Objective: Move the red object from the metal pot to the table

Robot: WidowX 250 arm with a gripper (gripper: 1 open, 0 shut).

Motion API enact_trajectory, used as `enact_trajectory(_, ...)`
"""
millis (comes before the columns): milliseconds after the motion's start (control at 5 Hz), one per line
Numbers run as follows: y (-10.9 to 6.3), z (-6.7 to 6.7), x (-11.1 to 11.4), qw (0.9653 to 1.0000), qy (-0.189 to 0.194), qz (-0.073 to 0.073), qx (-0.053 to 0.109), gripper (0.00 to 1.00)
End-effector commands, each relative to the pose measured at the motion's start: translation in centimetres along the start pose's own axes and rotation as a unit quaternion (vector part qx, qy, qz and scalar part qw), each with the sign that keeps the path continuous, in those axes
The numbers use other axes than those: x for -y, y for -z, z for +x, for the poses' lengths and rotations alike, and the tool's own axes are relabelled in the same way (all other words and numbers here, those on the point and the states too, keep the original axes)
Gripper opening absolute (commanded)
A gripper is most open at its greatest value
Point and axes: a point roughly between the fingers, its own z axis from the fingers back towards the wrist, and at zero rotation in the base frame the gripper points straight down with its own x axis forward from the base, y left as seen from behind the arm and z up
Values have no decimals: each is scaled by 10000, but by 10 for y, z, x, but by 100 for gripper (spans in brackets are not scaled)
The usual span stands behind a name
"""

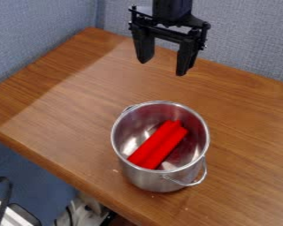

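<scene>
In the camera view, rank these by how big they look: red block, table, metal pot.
Largest to smallest, as they look here:
1. Table
2. Metal pot
3. Red block, which lies inside the pot

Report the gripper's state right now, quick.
Gripper: open, holding nothing, above the table and away from the metal pot.

It looks like a lab corner: loose black cables [4, 205] hang below the tabletop's [73, 84] left edge, with grey-blue fabric partitions [35, 33] behind its far edge.
</scene>
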Motion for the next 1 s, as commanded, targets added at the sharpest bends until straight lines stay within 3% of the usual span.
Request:
enact_trajectory(0,6,-4,2,9999,19,-7,-99,100)
enact_trajectory(200,18,-34,9,9991,305,128,-262,100)
enact_trajectory(400,28,-53,16,9981,572,178,-119,100)
enact_trajectory(800,41,-59,20,9975,667,244,10,100)
